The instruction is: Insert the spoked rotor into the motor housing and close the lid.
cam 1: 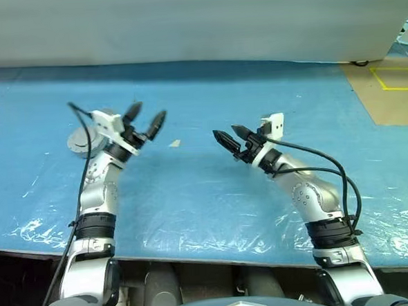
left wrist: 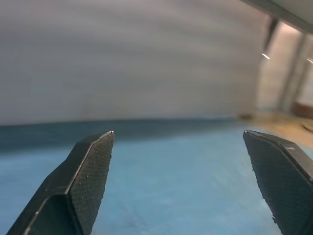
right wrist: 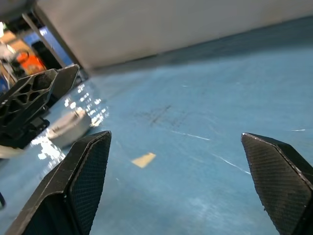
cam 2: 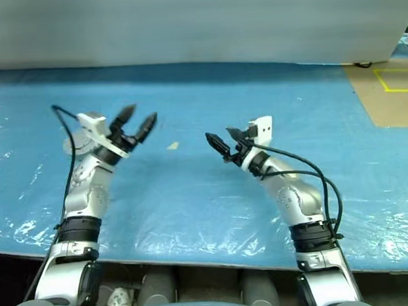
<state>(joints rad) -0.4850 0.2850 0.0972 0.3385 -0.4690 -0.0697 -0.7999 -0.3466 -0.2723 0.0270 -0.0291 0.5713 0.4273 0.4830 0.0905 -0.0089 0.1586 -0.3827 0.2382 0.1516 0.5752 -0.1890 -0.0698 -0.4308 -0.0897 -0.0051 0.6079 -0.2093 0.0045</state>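
Blue plastic sheeting covers the long table point(cam 1: 213, 194) I am working over, with a pale wall along its far edge. My left gripper point(cam 1: 145, 118), two black fingers on a silver arm, hangs raised above the left part of the table, released with its jaws spread wide and nothing between them. My right gripper point(cam 1: 231, 135) is lifted over the middle of the table, pointing toward the left one, well apart from it, also wide open and empty.

Just behind the left wrist, near the table's left end, I see a round silver metal part point(cam 1: 78, 141) lying flat on the sheeting, largely hidden by the arm; the right wrist view shows it as a low pale disc point(right wrist: 68, 128) beside the left gripper's fingers point(right wrist: 29, 105). I cannot tell whether it is the motor housing with the lid on.

A small tan scrap point(cam 1: 175, 144) lies on the sheeting between the two grippers.
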